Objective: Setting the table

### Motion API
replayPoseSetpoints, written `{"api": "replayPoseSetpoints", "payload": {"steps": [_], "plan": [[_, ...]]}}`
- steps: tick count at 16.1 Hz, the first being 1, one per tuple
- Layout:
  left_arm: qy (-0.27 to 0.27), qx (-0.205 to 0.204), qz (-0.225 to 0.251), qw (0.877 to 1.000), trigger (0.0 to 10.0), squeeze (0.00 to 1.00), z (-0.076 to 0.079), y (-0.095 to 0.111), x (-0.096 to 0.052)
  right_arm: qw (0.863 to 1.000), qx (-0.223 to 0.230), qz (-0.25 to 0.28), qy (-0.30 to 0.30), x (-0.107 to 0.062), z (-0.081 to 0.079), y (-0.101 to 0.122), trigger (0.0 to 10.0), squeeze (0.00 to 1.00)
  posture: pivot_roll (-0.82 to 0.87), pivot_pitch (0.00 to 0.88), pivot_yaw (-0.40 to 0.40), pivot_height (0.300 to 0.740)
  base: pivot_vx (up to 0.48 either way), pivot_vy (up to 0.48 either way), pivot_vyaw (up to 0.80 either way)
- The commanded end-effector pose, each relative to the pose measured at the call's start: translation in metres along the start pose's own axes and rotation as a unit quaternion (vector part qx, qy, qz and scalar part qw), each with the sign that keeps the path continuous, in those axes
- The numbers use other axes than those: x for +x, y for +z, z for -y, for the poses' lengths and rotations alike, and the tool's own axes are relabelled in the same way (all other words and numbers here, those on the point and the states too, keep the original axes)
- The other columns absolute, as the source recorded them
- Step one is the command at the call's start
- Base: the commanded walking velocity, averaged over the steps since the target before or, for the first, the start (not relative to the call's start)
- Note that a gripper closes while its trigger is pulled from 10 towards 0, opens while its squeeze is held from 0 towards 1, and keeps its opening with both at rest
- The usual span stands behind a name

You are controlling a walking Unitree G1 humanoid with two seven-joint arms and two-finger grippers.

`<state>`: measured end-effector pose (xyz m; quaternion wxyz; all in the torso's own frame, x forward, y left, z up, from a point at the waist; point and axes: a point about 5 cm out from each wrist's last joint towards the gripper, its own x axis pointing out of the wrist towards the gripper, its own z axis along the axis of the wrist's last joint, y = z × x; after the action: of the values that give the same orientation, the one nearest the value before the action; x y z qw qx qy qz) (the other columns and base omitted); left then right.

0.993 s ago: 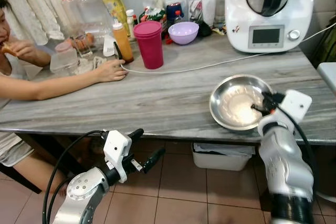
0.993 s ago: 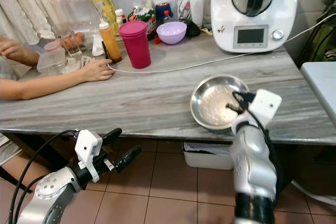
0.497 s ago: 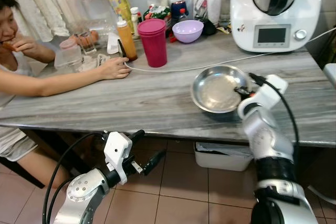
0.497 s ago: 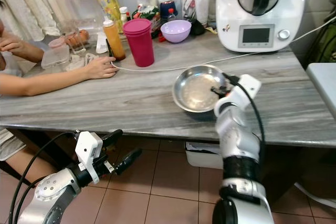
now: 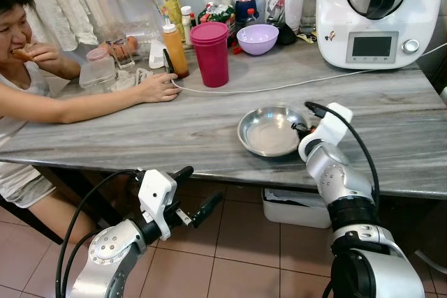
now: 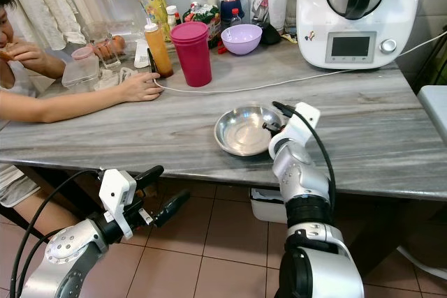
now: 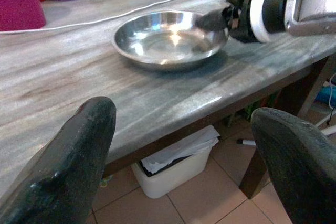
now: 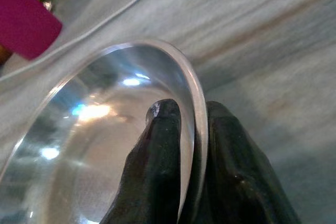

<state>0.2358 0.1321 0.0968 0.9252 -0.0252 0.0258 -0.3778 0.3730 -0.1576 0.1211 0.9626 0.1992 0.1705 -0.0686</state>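
Pinching the rim of the steel bowl [image 5: 269, 130], my right gripper [image 8: 191, 129] has one black finger inside the bowl and one outside, clamped on the wall at the bowl's right side. The bowl sits on the grey table [image 5: 140, 134], near the front edge and right of its middle, and it looks empty, just glare inside. My left gripper [image 5: 197, 193] hangs just off the front edge of the table, over the tiled floor, fingers spread apart and holding nothing.

Risks as I judge them: the grip is only on a thin, slick rim, so the bowl could slip or pivot out of the fingers if I lift or drag it fast. It is close to the front edge, so a sideways shove could tip it off. The white cable [image 5: 279, 86] runs across the table just behind the bowl, and a push toward the back edge could snag it. A person's hand [image 5: 159, 88] rests on the table toward the left, well apart from the bowl for now.

Other containers, along the back edge: the pink tumbler stack [image 5: 210, 54], contents hidden; the lilac bowl [image 5: 257, 38], can't tell what's in it; a sauce bottle [image 5: 174, 50] with orange liquid; a white kitchen machine [image 5: 370, 12] at the back right corner, its jug closed.
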Motion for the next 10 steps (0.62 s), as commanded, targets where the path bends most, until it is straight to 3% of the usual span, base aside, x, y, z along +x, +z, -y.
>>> {"api": "replayPoseSetpoints", "payload": {"steps": [1, 4, 5, 9, 10], "plan": [[0.001, 0.008, 0.004, 1.000, 10.0, 0.00, -0.002, 0.007, 0.001, 1.000, -0.010, -0.005, 0.017, 0.002, -0.012, 0.000, 10.0, 0.70, -0.21, 0.032, 0.125, 0.740, 0.000, 0.000, 0.00], [0.003, 0.007, 0.006, 1.000, 10.0, 0.00, -0.002, 0.008, 0.002, 0.999, -0.011, -0.018, 0.025, 0.003, -0.015, -0.005, 10.0, 0.70, -0.21, 0.030, 0.124, 0.740, 0.000, 0.000, 0.00], [0.003, 0.007, 0.006, 1.000, 10.0, 0.00, -0.002, 0.009, 0.002, 0.999, -0.009, -0.018, 0.029, 0.004, -0.016, -0.006, 10.0, 1.00, -0.21, 0.030, 0.124, 0.740, 0.000, 0.000, 0.00], [0.006, 0.006, 0.006, 1.000, 10.0, 0.00, -0.002, 0.009, 0.002, 0.999, -0.016, 0.018, 0.039, 0.001, -0.017, 0.003, 10.0, 1.00, -0.20, 0.029, 0.126, 0.740, 0.000, 0.000, 0.00], [0.008, 0.006, 0.006, 1.000, 10.0, 0.00, -0.002, 0.008, 0.002, 0.996, -0.066, 0.056, 0.028, -0.004, -0.010, 0.011, 10.0, 1.00, -0.20, 0.026, 0.125, 0.740, 0.000, 0.000, 0.00]]}}
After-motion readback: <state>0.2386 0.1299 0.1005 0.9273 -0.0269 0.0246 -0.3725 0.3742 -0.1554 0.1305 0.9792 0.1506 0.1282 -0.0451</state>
